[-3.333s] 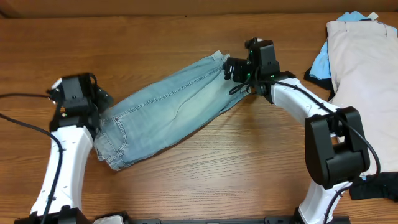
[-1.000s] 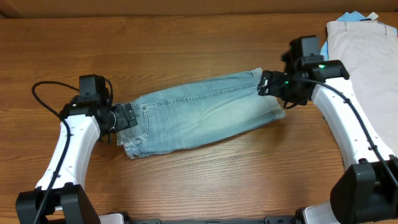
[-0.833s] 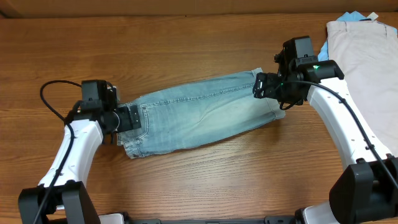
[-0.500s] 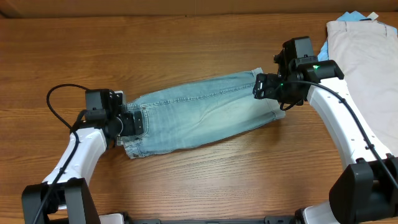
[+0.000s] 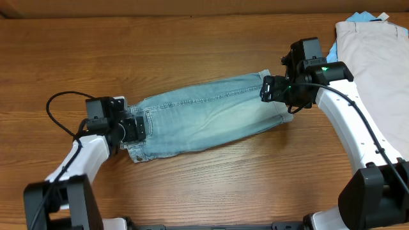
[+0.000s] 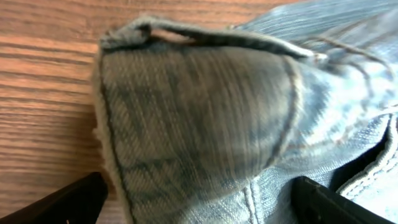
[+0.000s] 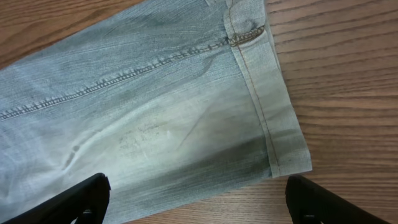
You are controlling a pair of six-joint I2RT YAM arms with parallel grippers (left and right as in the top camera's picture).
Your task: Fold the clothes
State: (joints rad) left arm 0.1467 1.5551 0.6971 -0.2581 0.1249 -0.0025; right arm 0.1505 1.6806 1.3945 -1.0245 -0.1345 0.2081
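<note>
Wooden brown table [image 5: 192, 51] bearing the faded light-blue denim shorts [image 5: 204, 118], laid flat and stretched lengthwise between the two grippers. The waistband end lies directly under the left gripper [image 5: 142, 126], whose fingers are spread wide with bunched denim between them; whether they touch the cloth cannot be told. The cuffed hem end lies beneath the right gripper [image 5: 266, 89], which is likewise spread wide across the leg. Beyond the right gripper, on its far side from the shorts, a beige cloth garment [image 5: 374, 57] lies over a bright blue garment [image 5: 329, 64].
</note>
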